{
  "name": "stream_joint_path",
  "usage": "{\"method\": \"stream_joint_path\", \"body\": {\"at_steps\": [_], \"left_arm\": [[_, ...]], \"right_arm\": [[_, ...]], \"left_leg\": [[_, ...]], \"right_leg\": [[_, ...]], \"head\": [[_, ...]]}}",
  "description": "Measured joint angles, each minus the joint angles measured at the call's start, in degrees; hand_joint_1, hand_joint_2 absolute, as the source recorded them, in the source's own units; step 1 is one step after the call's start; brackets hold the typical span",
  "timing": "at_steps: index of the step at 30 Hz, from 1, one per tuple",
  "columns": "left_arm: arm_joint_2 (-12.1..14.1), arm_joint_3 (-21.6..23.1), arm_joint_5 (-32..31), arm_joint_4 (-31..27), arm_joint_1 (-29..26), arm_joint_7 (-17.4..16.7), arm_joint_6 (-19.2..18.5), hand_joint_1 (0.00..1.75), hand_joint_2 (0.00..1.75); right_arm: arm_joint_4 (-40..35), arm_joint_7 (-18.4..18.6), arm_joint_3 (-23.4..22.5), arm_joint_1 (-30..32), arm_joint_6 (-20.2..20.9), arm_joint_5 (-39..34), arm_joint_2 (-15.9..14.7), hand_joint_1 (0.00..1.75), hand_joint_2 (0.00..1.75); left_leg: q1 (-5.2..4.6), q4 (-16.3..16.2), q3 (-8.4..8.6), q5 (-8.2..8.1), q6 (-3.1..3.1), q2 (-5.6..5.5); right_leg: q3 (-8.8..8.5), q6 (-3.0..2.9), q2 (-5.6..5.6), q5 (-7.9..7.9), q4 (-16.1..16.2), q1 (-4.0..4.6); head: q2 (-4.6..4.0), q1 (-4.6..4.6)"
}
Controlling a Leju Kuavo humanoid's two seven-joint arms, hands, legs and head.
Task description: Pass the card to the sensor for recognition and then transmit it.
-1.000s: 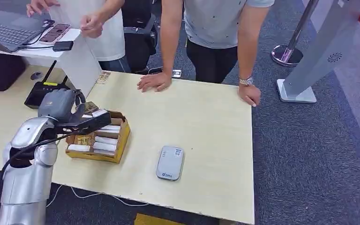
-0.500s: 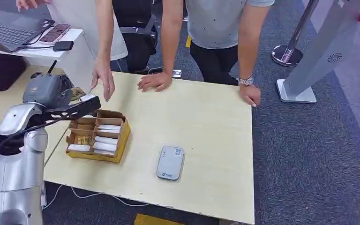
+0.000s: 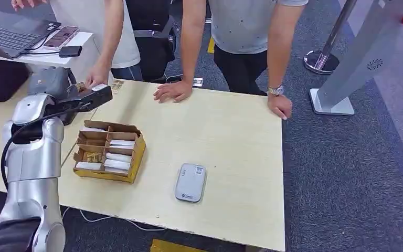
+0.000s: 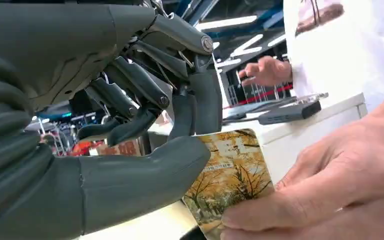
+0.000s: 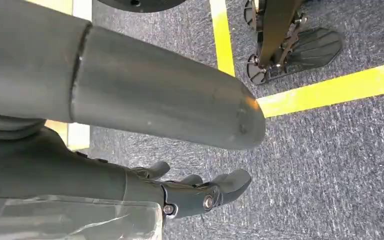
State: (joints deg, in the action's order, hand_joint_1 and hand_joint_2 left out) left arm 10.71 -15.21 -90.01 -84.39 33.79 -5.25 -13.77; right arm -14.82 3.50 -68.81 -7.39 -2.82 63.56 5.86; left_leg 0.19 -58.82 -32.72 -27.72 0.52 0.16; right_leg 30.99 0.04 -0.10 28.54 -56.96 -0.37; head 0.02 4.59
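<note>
My left hand (image 3: 65, 94) is raised over the far left corner of the table, beyond the card box. It pinches a card (image 3: 80, 86) with an autumn-tree picture between thumb and fingers. In the left wrist view the card (image 4: 230, 170) sticks out past my left hand (image 4: 130, 125), and a person's hand (image 4: 320, 190) grips its free end. That person's hand (image 3: 97, 79) reaches down from the far side. The grey sensor (image 3: 190, 182) lies flat near the table's front edge, well to the right of my left hand. My right hand (image 5: 195, 195) hangs over the carpet, fingers loosely apart, holding nothing.
A cardboard box (image 3: 110, 152) of cards sits front left on the wooden table (image 3: 231, 131). A second person leans both hands on the far edge (image 3: 173, 92). A laptop (image 3: 5, 34) and phones lie on a white desk at the back left. A grey stand (image 3: 357, 63) rises at right.
My left hand lifted the card from above the box and carried it back and left. A person's hand came down and took hold of the card's free end.
</note>
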Motion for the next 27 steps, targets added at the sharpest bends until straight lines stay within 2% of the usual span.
{"method": "stream_joint_path", "body": {"at_steps": [10, 11, 12, 13, 15, 27], "left_arm": [[-3.0, 0.5, 0.0, 4.0, 2.5, 1.4, 0.4, 1.75, 1.75], [-3.3, 0.6, 0.0, 4.1, 2.5, 1.5, 0.4, 0.51, 1.75], [-3.7, 0.6, 0.0, 4.1, 2.5, 1.8, 0.6, 0.0, 1.75], [-4.1, 0.6, 0.0, 4.2, 2.5, 2.0, 1.3, 0.0, 0.0], [-5.1, 0.6, 0.2, 4.1, 2.5, 2.3, 3.0, 0.0, 0.0], [-9.6, 0.6, 4.1, -0.6, 1.4, 3.6, 3.5, 0.0, 0.0]], "right_arm": [[0.2, 0.0, 0.0, -0.1, 0.1, 0.3, 0.0, 0.0, 0.0], [0.2, 0.0, 0.0, -0.1, 0.1, 0.3, 0.0, 0.0, 0.0], [0.2, 0.0, 0.0, -0.1, 0.2, 0.3, 0.0, 0.0, 0.0], [0.2, 0.0, 0.0, -0.1, 0.2, 0.3, 0.0, 0.0, 0.0], [0.2, 0.1, 0.0, -0.1, 0.2, 0.5, 0.0, 0.0, 0.0], [0.2, 0.4, -0.1, -0.1, 0.0, 0.8, 0.0, 0.0, 0.0]], "left_leg": [[0.0, 0.0, -0.01, -0.01, 0.0, 0.05], [0.0, 0.0, -0.01, 0.0, 0.0, 0.05], [0.0, 0.0, -0.01, -0.01, 0.0, 0.05], [0.0, 0.0, -0.01, -0.01, 0.0, 0.05], [0.0, 0.0, -0.02, 0.0, 0.0, 0.03], [0.0, 0.0, -0.02, 0.0, 0.0, 0.03]], "right_leg": [[0.03, 0.0, 0.04, 0.0, 0.0, 0.0], [0.03, 0.0, 0.04, 0.0, 0.0, 0.0], [0.03, 0.0, 0.04, 0.0, 0.0, 0.0], [0.03, 0.0, 0.04, 0.0, 0.0, 0.0], [0.02, 0.0, 0.02, 0.0, 0.0, 0.0], [0.01, 0.0, 0.02, 0.0, 0.0, 0.0]], "head": [[0.0, 0.0], [0.0, -0.02], [0.0, -0.02], [0.0, 0.0], [0.0, -0.02], [0.0, 0.0]]}}
